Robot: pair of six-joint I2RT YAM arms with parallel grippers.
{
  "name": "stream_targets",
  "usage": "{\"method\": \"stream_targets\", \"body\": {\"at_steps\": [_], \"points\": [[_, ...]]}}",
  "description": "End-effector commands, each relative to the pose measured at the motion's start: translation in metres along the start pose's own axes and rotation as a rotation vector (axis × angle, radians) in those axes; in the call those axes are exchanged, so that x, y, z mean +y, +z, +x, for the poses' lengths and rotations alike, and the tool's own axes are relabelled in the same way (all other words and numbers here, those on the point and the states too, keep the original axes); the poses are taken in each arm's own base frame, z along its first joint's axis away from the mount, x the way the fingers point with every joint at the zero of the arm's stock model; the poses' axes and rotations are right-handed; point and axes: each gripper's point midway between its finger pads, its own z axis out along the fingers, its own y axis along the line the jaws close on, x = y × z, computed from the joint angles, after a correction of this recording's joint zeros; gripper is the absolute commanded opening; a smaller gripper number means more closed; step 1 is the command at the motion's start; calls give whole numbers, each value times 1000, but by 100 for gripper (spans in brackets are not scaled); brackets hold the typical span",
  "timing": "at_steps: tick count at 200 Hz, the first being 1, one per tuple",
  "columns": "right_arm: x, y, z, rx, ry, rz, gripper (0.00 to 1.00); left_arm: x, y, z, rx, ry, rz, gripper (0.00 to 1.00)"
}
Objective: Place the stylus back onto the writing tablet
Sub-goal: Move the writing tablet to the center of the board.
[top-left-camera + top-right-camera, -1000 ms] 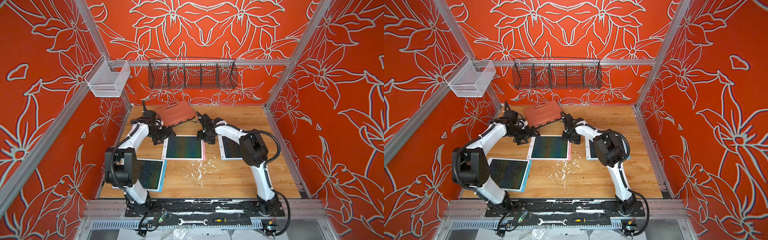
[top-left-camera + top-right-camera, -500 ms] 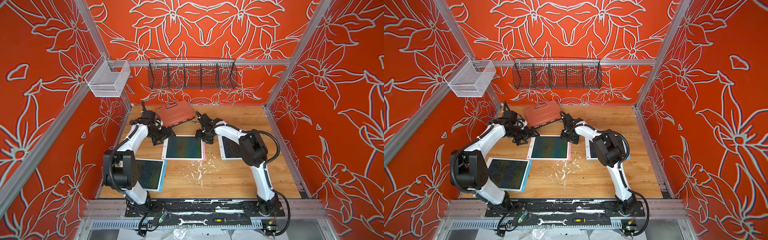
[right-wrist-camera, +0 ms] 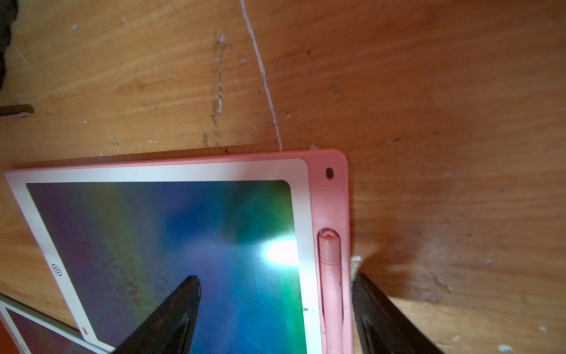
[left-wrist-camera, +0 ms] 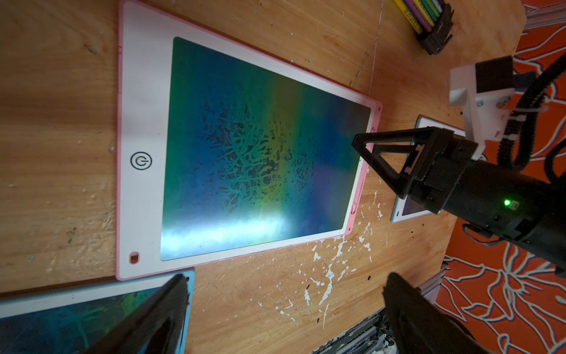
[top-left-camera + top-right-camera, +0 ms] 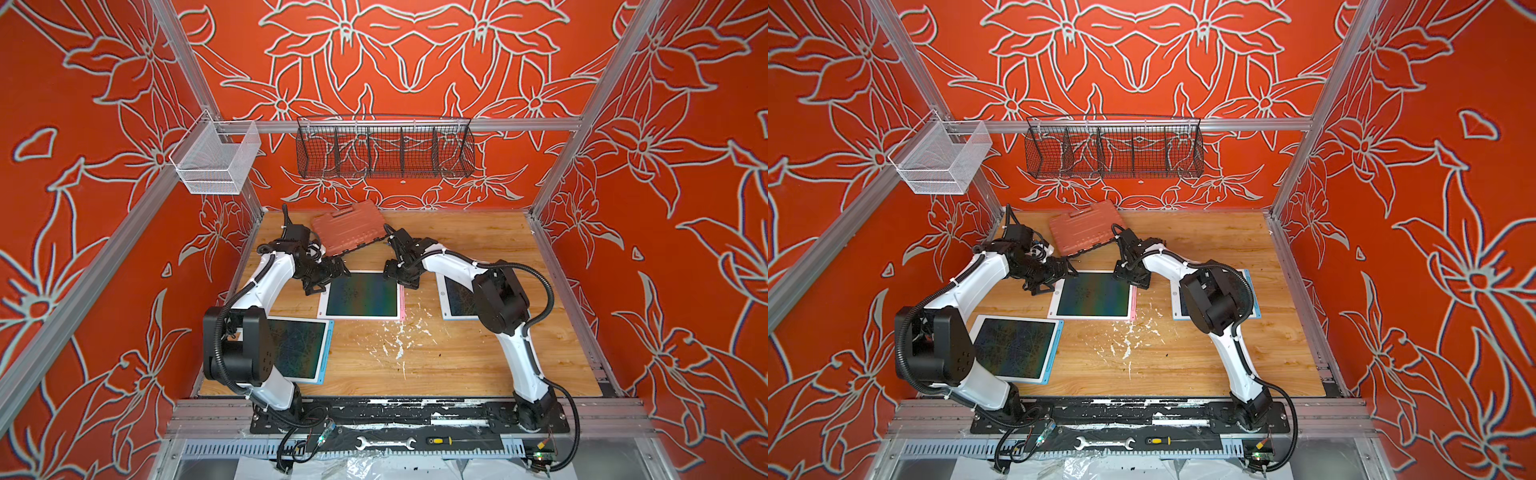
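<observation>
Right tool [image 3: 275,277] stood open astride the stylus [image 3: 330,275] on the writing tablet [image 3: 340,199]
A straight lift looked safest, with a finger against the tablet's edge

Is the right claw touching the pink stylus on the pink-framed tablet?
Apart. In the right wrist view the slim pink plastic stylus lies in the pink-framed writing tablet's edge groove; the open right claw straddles it, with frame and screen visible between.
</observation>
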Motion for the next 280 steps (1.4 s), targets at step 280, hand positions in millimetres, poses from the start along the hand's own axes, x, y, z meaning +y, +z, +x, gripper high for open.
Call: {"method": "stream_targets", "body": {"at_steps": [280], "points": [[13, 12, 18, 49, -49, 22, 82, -20, -16, 14, -17, 53, 26, 98]]}}
